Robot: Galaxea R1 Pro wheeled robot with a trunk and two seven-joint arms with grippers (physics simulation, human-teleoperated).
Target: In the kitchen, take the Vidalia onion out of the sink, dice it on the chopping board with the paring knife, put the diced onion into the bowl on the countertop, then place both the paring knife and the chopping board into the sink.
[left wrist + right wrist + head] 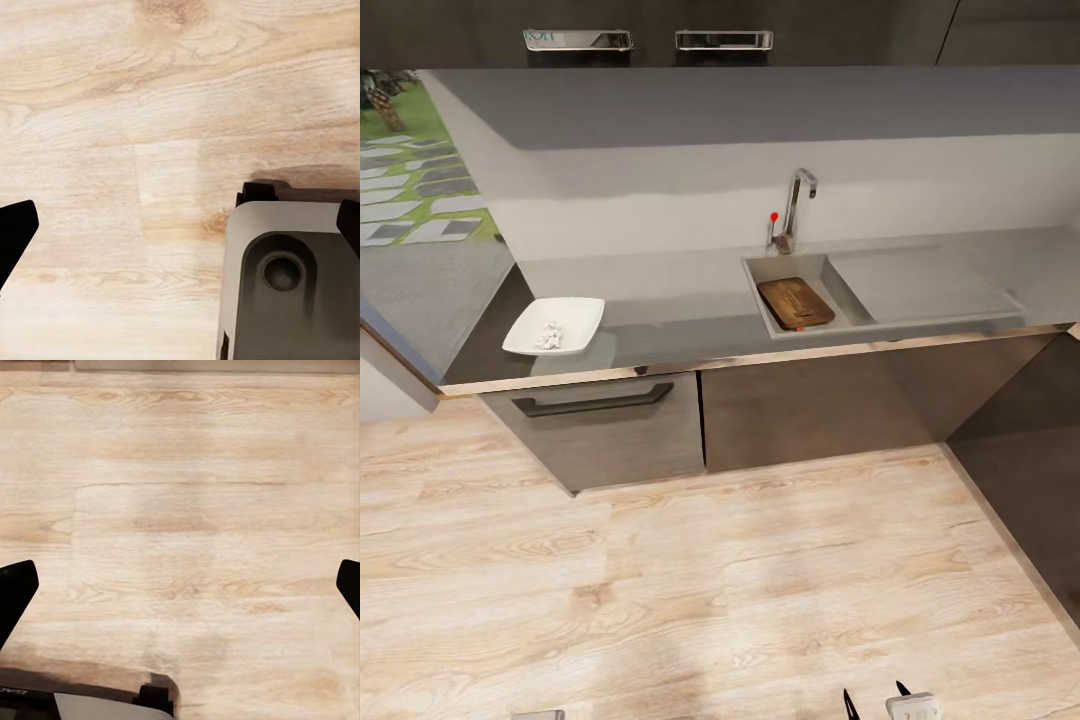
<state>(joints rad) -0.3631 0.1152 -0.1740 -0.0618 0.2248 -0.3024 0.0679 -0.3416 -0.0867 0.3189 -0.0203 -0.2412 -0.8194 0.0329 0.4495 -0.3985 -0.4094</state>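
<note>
Both arms lowered, left gripper [180, 225] and right gripper [180, 585] seemingly spread

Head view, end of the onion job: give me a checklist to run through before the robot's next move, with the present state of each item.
1. Chopping board in the sink: ok, it lies in the basin.
2. Diced onion in the bowl: ok, pale bits sit inside.
3. Bowl on the countertop: ok, near the left end.
4. Paring knife in the sink: cannot tell, no knife can be made out.
5. Left tool empty: ok, fingers spread over the wood floor.
6. Right tool empty: ok, open above the floor.
</note>
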